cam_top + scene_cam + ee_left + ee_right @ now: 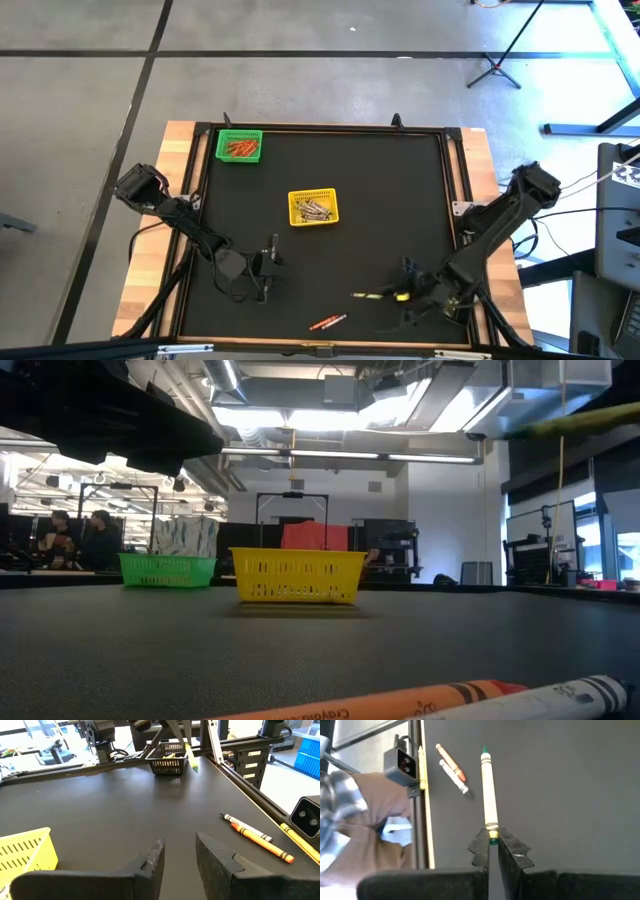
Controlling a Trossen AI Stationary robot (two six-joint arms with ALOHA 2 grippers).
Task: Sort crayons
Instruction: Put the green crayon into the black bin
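A yellow-green crayon [489, 795] is pinched by its end between the pressed-together fingers of the right gripper [492, 842], above the table's near right area. Two more crayons, an orange one [322, 324] and a white one [246, 825], lie together near the front edge, unsorted. The green basket [239, 146] and yellow basket [312, 207] already hold crayons, so sorting looks well advanced. The left gripper [177, 857] waits nearby, jaws parted and empty.

This is a robotics lab or industrial workspace. The low view shows an open ceiling with exposed ducts and pipes [300, 435] and long strip lights [350, 457] at the top of the frame, and seated people [80, 540] at the far left. The high view shows a grey concrete floor [80, 90] and a black tripod stand [505, 60] at upper right.
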